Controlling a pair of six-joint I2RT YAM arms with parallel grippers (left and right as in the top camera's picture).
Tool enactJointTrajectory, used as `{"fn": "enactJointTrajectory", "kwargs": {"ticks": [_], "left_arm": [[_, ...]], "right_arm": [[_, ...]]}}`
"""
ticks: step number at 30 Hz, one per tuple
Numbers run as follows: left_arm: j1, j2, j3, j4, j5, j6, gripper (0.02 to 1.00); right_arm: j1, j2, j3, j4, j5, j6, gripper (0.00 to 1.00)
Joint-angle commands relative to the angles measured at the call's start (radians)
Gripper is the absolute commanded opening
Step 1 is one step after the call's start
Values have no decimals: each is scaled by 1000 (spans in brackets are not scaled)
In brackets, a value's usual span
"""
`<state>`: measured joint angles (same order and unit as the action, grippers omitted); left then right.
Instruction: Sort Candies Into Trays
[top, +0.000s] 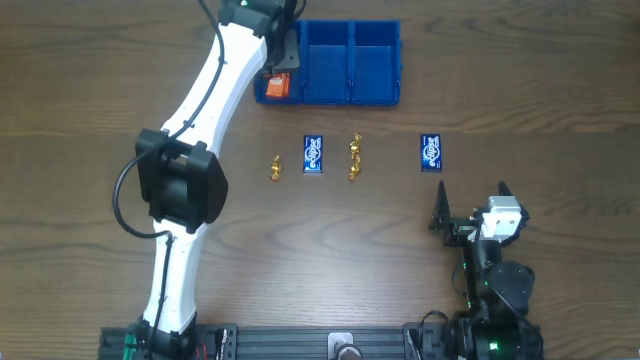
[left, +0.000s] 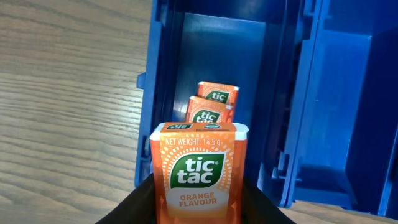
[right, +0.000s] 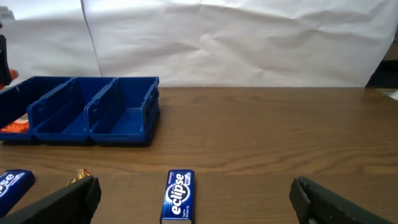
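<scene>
Placing orange box into left bin.
With left hand clamped on it, lower beside boxes inside, release gently; leave right hand, spread wide, aside.

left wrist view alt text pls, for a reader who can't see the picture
The left end effector grips an upright orange candy box at the end compartment of a blue tray, where two more orange boxes sit. A wooden table lies beside the tray.
</scene>
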<state>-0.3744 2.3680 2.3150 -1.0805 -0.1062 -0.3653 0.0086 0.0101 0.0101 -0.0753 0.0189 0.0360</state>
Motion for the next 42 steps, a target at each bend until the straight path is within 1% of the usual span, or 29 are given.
{"fn": "enactJointTrajectory", "kwargs": {"ticks": [1,11,12,13,15,17,19,21,25,29,32,34,37,38,40,42], "left_arm": [[6,28,-3,16,27,22,297],[11,39,-3,37,29,26,332],[11,39,-3,39,29,27,338],[11,39,-3,42,29,29,364],[11,39,-3,42,29,29,461],[13,39,-3,42,29,29,665],[17,39,-3,41,29,29,901],[23,39,-3,41,34,28,998],[32,-5,-3,38,55,21,998],[28,-217,-34,58,55,10,998],[35,-500,-317,236,51,21,998],[35,-691,-550,388,47,27,1000],[35,-921,-818,534,29,35,1000],[35,-1020,-925,576,20,55,1000],[38,-1141,-1050,616,3,86,1000],[66,-1308,-1205,663,7,141,1000]], "right_arm": [[-4,-7,-2,-5,5,-15,998],[-4,-7,-2,-5,5,-15,998],[-4,-7,-2,-5,5,-15,998],[-4,-7,-2,-5,5,-15,998],[-4,-7,-2,-5,5,-15,998],[-4,-7,-2,-5,5,-15,998],[-4,-7,-2,-5,5,-15,998],[-4,-7,-2,-5,5,-15,998],[-4,-7,-2,-5,5,-15,998],[-4,-7,-2,-5,5,-15,998],[-4,-7,-2,-5,5,-15,998],[-4,-7,-2,-5,5,-15,998],[-4,-7,-2,-5,5,-15,998],[-4,-7,-2,-5,5,-15,998],[-4,-7,-2,-5,5,-15,998],[-4,-7,-2,-5,5,-15,998]]}}
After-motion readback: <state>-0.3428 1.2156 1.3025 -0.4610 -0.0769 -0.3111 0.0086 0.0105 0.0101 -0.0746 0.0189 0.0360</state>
